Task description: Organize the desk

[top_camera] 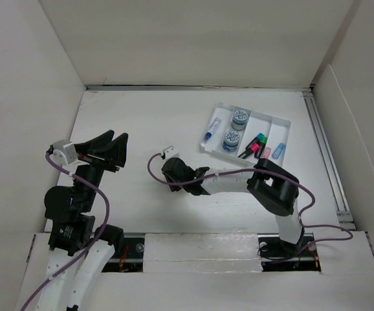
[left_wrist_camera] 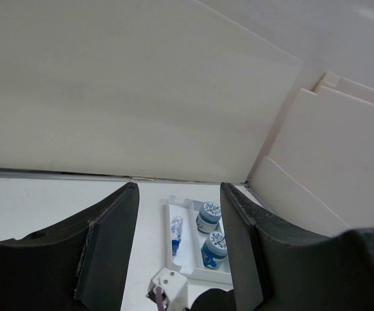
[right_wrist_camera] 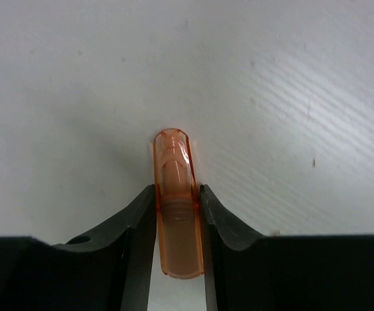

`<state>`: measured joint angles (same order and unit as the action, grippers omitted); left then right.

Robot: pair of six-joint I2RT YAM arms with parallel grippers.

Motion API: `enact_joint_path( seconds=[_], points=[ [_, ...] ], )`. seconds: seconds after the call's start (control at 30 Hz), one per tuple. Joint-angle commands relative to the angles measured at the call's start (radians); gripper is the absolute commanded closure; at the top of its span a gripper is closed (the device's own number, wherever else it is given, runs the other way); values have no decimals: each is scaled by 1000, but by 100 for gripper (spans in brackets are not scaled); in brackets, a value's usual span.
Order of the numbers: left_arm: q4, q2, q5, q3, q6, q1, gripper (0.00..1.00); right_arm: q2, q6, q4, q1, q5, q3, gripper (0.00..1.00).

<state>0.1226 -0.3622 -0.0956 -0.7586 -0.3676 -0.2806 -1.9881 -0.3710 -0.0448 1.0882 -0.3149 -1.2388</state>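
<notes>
The desk point(top_camera: 142, 116) is a large white tabletop. My right gripper point(right_wrist_camera: 177, 194) is low over its middle and shut on a small translucent orange tube point(right_wrist_camera: 174, 214), which lies on the white surface and sticks out past the fingertips. In the top view the right gripper point(top_camera: 169, 170) hides the tube. My left gripper point(top_camera: 109, 144) is open and empty, raised over the left part of the desk; its jaws stand wide apart in the left wrist view point(left_wrist_camera: 177, 214).
A white ribbed compartment tray point(top_camera: 281, 123) stands at the back right. It holds two blue-lidded jars point(top_camera: 240, 117), a small blue-tipped bottle point(top_camera: 211, 131), green and pink markers point(top_camera: 255, 146) and a pale blue item point(top_camera: 278, 151). White walls enclose the desk.
</notes>
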Motion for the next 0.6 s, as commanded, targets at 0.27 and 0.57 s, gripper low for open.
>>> enact_joint_path(
  seconds=[0.27, 0.57],
  points=[
    [45, -4, -7, -4, 6, -2, 51, 451, -277, 153, -244, -15, 228, 91],
    [51, -4, -16, -2, -1, -2, 51, 719, -471, 97, -831, 9, 383, 87]
  ],
)
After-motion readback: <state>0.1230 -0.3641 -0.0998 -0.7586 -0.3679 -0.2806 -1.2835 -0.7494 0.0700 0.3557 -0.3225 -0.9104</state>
